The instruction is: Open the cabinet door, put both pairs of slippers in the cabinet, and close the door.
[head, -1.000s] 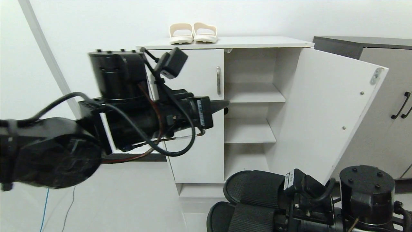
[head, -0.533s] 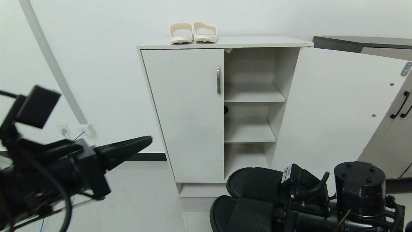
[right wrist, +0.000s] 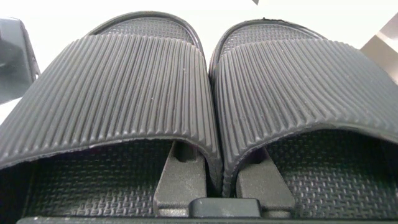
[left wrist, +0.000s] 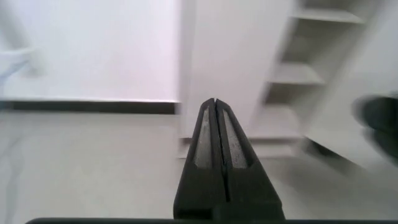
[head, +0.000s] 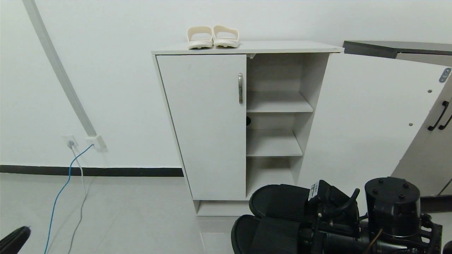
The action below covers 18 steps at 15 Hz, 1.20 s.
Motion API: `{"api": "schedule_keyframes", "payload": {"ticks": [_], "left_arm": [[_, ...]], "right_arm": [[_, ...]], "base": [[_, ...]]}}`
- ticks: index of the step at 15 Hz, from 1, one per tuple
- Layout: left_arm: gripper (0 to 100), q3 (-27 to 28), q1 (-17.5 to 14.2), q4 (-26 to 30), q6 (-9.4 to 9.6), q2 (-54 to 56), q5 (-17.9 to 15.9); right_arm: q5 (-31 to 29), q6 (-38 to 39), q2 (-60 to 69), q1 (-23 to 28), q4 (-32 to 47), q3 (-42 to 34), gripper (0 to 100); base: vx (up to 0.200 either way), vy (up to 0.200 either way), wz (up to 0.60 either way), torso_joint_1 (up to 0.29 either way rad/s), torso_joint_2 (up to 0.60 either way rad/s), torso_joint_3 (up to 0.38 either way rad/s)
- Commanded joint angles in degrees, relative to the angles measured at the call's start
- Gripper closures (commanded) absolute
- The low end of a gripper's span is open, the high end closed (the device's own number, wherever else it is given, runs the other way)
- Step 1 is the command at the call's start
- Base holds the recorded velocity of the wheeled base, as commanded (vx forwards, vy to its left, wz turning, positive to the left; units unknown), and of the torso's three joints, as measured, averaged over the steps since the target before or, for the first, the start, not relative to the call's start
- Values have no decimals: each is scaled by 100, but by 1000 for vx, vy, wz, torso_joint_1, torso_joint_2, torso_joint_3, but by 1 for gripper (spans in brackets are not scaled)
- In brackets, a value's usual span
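The white cabinet (head: 282, 46) stands against the wall, its right door (head: 370, 120) swung wide and its left door (head: 204, 123) closed. The opening exposes the shelves (head: 279, 106). A pair of beige slippers (head: 213, 36) sits side by side on the cabinet top. The right gripper (right wrist: 221, 183) holds the pair of black slippers (head: 275, 218) low in front of the open side, one finger under each strap, pinching the adjoining inner edges together. The left gripper (left wrist: 215, 109) hangs low over the floor, left of the cabinet, fingers pressed together around nothing.
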<state>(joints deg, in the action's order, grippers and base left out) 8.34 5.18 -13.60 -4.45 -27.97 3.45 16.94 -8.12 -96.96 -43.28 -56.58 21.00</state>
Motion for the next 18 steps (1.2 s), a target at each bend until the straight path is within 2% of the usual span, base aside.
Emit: {"api": "schedule_keyframes", "payload": {"ticks": [1,3,4,5,7,9,10,11,12,13,14,15,16,17,18], "left_arm": [[100,-684,-808,121,67,1408,42],[100,-807,-878,464,120,2006,-2],[100,-825,-878,824,129,2339,-99],[100,-825,-878,1026,137,2348,-99],[100,-825,-799,1044,181,2392,-116],[100,-825,-536,1062,506,2779,-222],[100,-825,-527,1070,621,2797,-486],[100,-825,-527,1070,647,2797,-670],[100,-825,-527,1097,744,2797,-345],[100,-816,-527,1413,761,2797,253],[100,-825,-527,1352,612,2797,226],[100,-825,-527,1360,550,2797,-11],[100,-825,-527,1360,586,2788,-415],[100,-825,-527,1360,673,2788,-582],[100,-825,-527,1360,691,2788,-591]], "right_arm": [[11,-5,2,-5,-3,0,100],[11,-14,-7,-5,-3,0,100],[2,-14,-7,-14,-3,0,100],[2,-14,-7,-14,-3,0,100],[11,-14,-16,-14,-3,0,100],[11,-23,-7,-23,-3,0,100],[2,-23,-7,-23,-3,0,100],[2,-23,2,-41,-11,0,100],[2,-32,20,-49,-11,0,100],[2,-32,37,-58,-11,0,100],[2,-23,55,-58,-11,0,100],[2,-23,55,-67,-11,9,100],[-16,-23,28,-67,-11,18,100],[-121,-14,2,-67,-11,53,100],[-253,-5,-16,-76,-3,79,100]], "base": [[0,0,0,0,0,0],[0,0,0,0,0,0],[0,0,0,0,0,0],[0,0,0,0,0,0],[0,0,0,0,0,0],[0,0,0,0,0,0],[0,0,0,0,0,0],[0,0,0,0,0,0],[0,0,0,0,0,0],[0,0,0,0,0,0],[0,0,0,0,0,0],[0,0,0,0,0,0],[0,0,0,0,0,0],[0,0,0,0,0,0],[0,0,0,0,0,0]]}}
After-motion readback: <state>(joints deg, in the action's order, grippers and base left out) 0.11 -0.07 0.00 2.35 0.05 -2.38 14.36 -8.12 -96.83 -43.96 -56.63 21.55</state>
